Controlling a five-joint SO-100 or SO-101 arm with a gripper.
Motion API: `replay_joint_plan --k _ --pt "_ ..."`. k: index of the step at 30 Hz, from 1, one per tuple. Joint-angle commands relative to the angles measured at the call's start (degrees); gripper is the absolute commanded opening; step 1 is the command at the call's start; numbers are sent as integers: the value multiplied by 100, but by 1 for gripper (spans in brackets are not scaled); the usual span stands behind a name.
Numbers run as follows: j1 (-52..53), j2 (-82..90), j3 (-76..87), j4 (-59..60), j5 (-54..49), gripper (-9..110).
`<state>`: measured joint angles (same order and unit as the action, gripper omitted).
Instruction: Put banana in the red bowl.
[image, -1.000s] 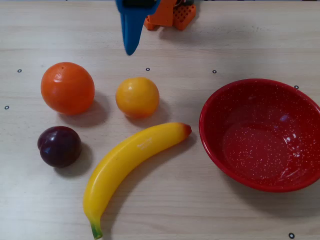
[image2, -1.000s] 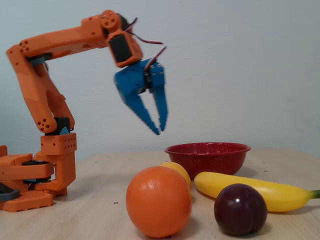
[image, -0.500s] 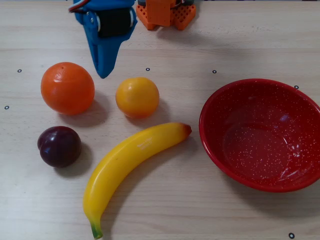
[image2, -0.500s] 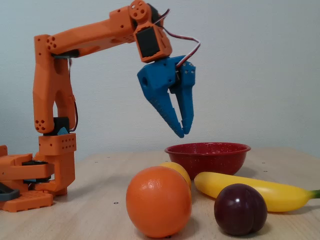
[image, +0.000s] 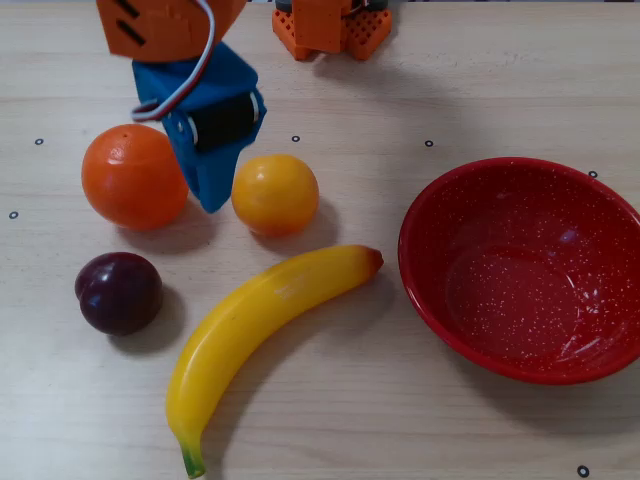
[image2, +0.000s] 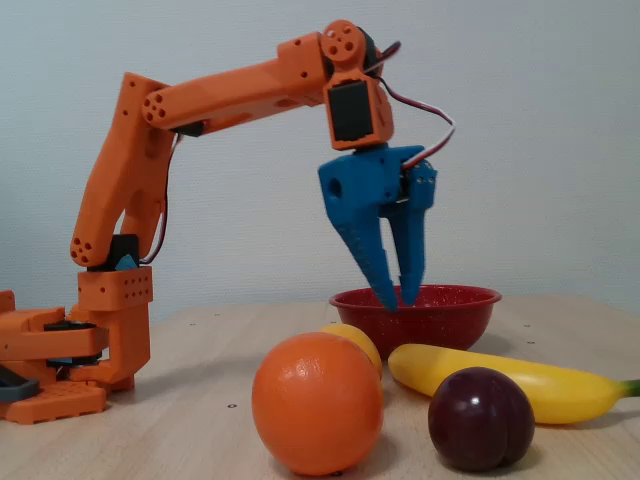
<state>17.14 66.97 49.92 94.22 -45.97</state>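
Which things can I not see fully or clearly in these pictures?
- The yellow-orange ball fruit in the fixed view: mostly hidden behind the orange.
- The banana in the fixed view: its middle is covered by the plum.
- The red bowl in the overhead view: its right side is cut off by the frame edge.
- The gripper in the overhead view: seen from above, so the gap between its fingers does not show.

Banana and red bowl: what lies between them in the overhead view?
Nothing. In the overhead view, only bare wooden table separates the banana from the red bowl. The yellow-orange ball sits above the banana, not between them.
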Motion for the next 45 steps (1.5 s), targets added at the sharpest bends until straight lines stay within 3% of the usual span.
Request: replay_joint_plan --k 1,6,13,30,45 --pt "-272 132 -650 70 -88 6" --pt "-466 -281 -1046 185 -62 8" --pt "-580 -571 -1292 334 -105 19" --pt "-457 -1371 -1846 281 -1125 40" --pt "-369 -1951 -2241 -141 -1705 41"
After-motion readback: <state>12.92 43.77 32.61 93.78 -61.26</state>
